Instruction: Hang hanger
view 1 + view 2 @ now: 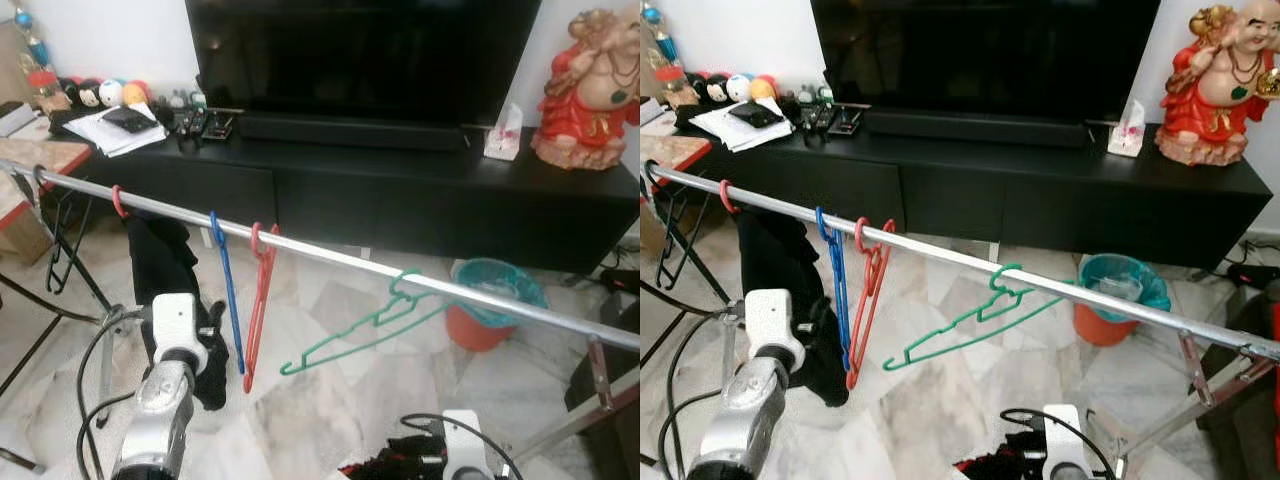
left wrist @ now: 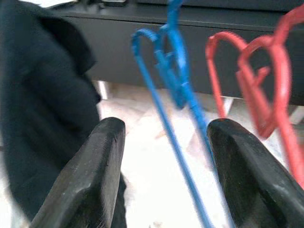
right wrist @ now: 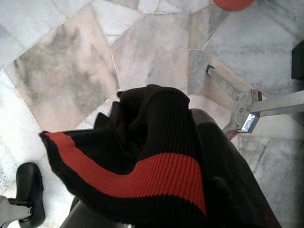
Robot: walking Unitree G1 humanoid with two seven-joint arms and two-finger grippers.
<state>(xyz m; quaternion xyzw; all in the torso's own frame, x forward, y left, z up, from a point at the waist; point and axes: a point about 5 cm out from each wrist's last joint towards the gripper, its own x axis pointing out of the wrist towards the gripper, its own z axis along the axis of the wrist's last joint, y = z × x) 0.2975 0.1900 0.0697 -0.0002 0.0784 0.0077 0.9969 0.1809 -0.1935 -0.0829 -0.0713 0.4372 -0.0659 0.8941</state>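
Silver metal rail (image 1: 330, 258) crosses the head view, carrying a blue plastic hanger (image 1: 228, 300), a red plastic hanger (image 1: 258, 310) and a tilted green plastic hanger (image 1: 365, 328), hooked but askew. Left wrist view: left gripper (image 2: 164, 161) fingers spread wide, empty, bracketing the blue hanger, probably lining up. Right wrist view: right gripper (image 3: 156, 199) fingers clamp a black knit garment with red stripe (image 3: 142, 175), likely awaiting hanging.
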